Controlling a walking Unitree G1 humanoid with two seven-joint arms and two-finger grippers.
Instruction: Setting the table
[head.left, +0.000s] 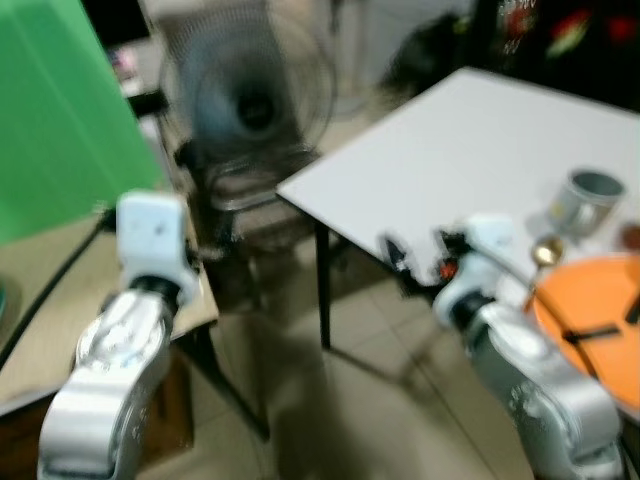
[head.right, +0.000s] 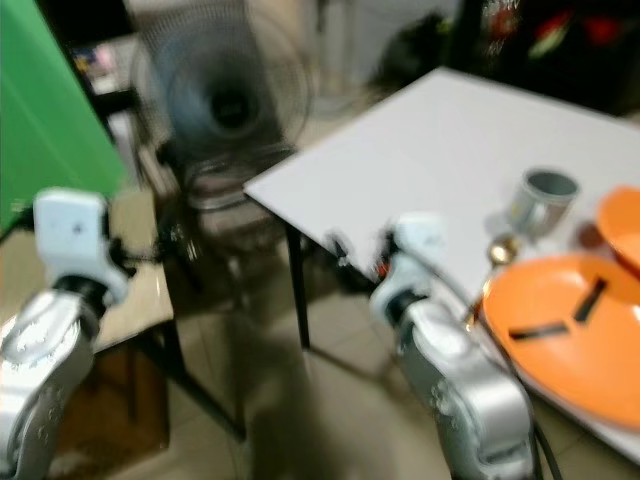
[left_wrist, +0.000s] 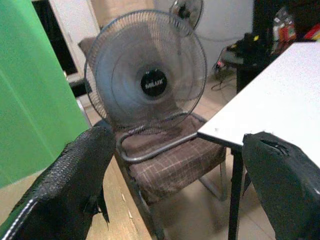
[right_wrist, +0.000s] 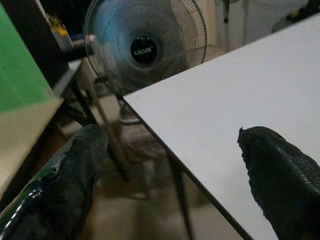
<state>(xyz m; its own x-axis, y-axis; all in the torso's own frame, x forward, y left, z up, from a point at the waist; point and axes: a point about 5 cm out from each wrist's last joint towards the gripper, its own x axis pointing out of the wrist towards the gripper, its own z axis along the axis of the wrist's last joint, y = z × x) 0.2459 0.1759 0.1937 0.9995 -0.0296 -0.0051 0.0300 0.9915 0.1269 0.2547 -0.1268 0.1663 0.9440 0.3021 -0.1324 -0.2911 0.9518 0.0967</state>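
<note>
- Desk (head.right: 460, 140): your landmark, white; at its near right corner sit an orange plate (head.right: 570, 330) with dark sticks on it, a grey mug (head.right: 540, 200) just beyond, and a spoon (head.right: 498, 252) between them.
- You seem to be turning away from the desk, with dishes already laid out on it.
- Right tool (right_wrist: 170, 165) hangs released over the desk's near edge; left tool (left_wrist: 175, 185) is released too, off the desk toward the fan (left_wrist: 150, 85).
- Next, turn left to the other table.
- Blur smears the head views; a second orange dish is cut off.
</note>
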